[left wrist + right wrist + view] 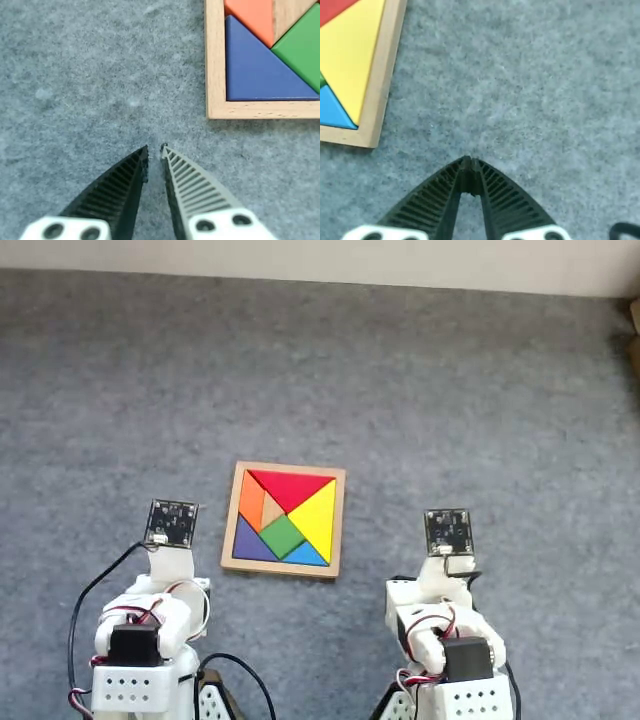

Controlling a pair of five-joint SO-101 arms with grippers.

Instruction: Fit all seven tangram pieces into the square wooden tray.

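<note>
Both claws are empty, the left slightly open and the right clenched shut: the left gripper (154, 150) rests its tips on the grey carpet (450, 390) near the tray's purple corner; the right gripper (467, 162) does the same off the yellow-and-blue corner, each apart from the wood. Between the two arms lies the square wooden tray (215, 60), flat on the carpet; being square it has no long axis, and in the high view it sits turned slightly off true with that view's edges. Inside, the red triangle (290, 488) fills the far side with its point toward the middle; the yellow triangle (318, 520) takes the right arm's side; the purple triangle (250, 543) has its right angle in the near corner by the left arm; the orange piece (250, 505) runs along the left rim; the green square (283, 535) stands on a corner; the light blue triangle (307, 554) and a wood-toned triangle (271, 510) close the gaps. The puzzle looks finished; I judge the job now is to keep clear of the rim and check that every piece lies flush.
</note>
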